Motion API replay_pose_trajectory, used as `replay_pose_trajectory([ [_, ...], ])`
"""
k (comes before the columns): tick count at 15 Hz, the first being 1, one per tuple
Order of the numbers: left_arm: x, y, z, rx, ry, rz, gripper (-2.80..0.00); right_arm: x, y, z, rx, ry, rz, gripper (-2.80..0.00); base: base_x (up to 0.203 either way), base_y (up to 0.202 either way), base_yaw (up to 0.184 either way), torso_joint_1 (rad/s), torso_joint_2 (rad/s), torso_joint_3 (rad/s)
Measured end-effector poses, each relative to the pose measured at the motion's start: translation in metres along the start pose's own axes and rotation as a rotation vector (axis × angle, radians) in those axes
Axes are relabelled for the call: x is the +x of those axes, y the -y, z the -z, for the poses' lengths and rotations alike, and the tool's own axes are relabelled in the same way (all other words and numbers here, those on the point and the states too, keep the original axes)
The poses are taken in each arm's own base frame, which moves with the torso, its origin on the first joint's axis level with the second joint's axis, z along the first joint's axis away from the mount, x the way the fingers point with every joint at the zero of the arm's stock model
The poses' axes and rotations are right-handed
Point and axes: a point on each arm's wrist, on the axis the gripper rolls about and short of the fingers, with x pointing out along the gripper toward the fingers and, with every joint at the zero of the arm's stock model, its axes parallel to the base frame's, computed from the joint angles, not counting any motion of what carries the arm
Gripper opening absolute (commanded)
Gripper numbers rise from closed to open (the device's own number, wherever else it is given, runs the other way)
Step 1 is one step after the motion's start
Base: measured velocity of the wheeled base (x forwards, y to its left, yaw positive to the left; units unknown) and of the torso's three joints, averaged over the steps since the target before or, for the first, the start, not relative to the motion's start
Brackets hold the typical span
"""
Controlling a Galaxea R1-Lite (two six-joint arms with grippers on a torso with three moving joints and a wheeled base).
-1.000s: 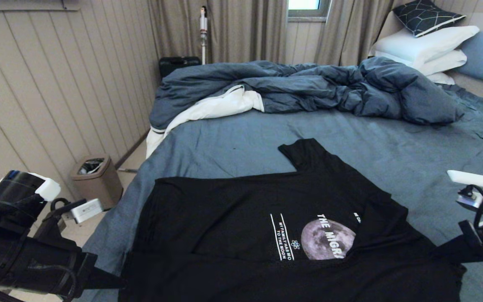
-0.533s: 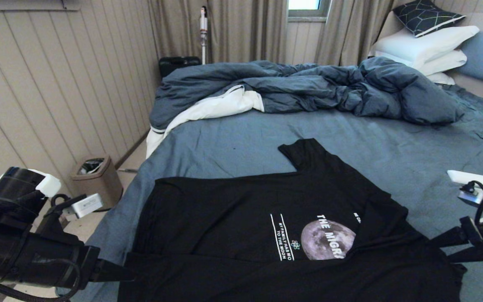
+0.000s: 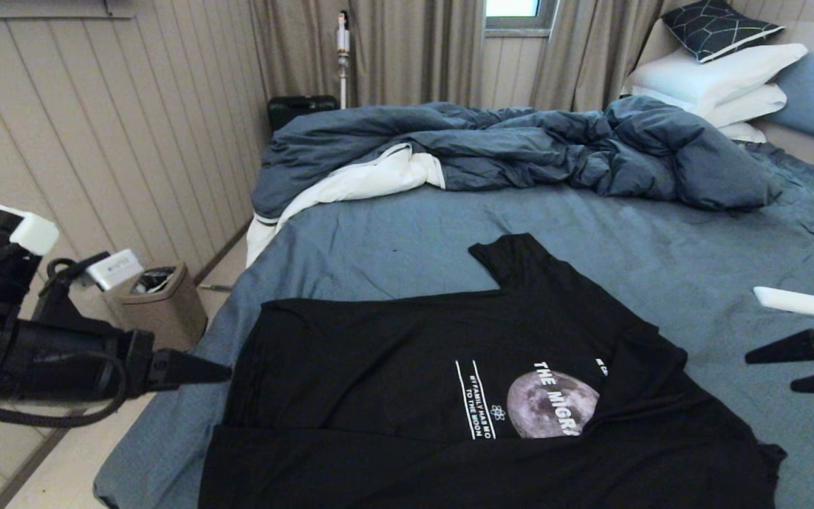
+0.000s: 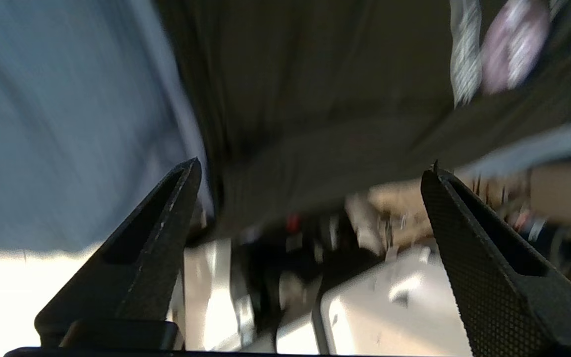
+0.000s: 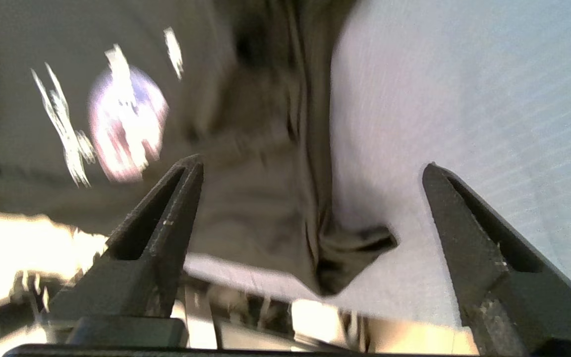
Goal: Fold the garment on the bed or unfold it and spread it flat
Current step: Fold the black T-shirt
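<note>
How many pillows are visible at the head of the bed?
4, all stacked at the far right: a dark patterned pillow on top, then three white pillows beneath it. The duvet may hide more.

The garment (image 3: 463, 396) lies on the bed (image 3: 393, 240), the duvet (image 3: 520, 148) behind it.

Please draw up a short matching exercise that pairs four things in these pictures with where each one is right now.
1. black T-shirt
2. dark blue duvet
3. left gripper
4. waste bin

A. bunched along the bed's far side
B. on the floor by the wall
C. lying on the sheet, near side
D. open, off the shirt's left edge

Pairs: 1-C, 2-A, 3-D, 4-B
</note>
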Motion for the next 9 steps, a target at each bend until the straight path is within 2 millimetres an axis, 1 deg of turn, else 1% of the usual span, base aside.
replay_pose_trajectory([
  [1, -0.006, 0.002, -0.009, 0.009, 0.039, -0.001, -2.80, -0.010, -0.005, -0.007, 0.004, 0.045, 0.011, -2.80, 0.000, 0.000, 0.000, 0.000, 0.00, 0.000],
  [3, -0.011, 0.004, -0.024, 0.019, 0.088, -0.022, -2.80, -0.024, -0.014, -0.019, -0.011, 0.107, 0.022, -2.80, 0.000, 0.000, 0.000, 0.000, 0.00, 0.000],
  [4, -0.009, 0.003, -0.032, 0.019, 0.100, -0.037, -2.80, -0.025, -0.019, -0.024, -0.025, 0.121, 0.018, -2.80, 0.000, 0.000, 0.000, 0.000, 0.00, 0.000],
  [6, -0.003, 0.000, -0.050, 0.020, 0.119, -0.065, -2.80, -0.023, -0.029, -0.039, -0.052, 0.140, 0.001, -2.80, 0.000, 0.000, 0.000, 0.000, 0.00, 0.000],
  [9, 0.012, -0.012, -0.080, 0.006, 0.132, -0.090, -2.80, -0.014, -0.036, -0.067, -0.063, 0.163, -0.023, -2.80, 0.000, 0.000, 0.000, 0.000, 0.00, 0.000],
])
